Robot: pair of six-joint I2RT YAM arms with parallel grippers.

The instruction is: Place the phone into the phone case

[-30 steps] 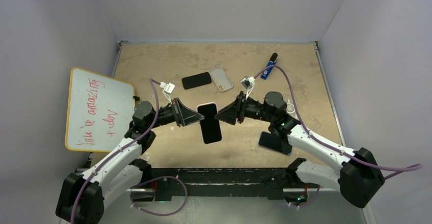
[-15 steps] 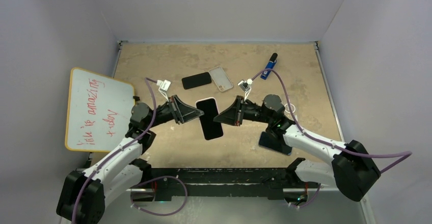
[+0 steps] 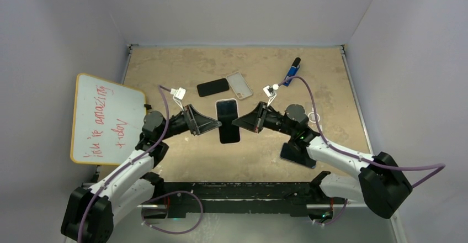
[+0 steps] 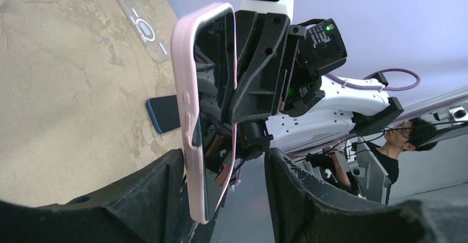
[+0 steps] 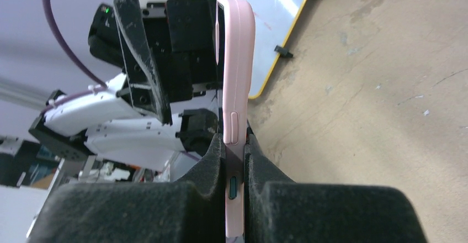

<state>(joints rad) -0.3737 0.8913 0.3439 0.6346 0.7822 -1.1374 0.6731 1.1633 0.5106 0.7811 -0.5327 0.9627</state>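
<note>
Phone point(image 3: 228, 121) in grip of right end effector point(image 5: 236, 150)

Blk phone point(image 3: 228, 121) in pink case point(image 5: 238, 61), midair

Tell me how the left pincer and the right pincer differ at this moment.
The left pincer stands open, its fingers spread to either side of the pink-cased phone; the right pincer is shut on that phone's edge. The left pincer grips nothing, while the right pincer alone holds the phone up off the table. Shared: both are black and point toward each other across the phone.
</note>
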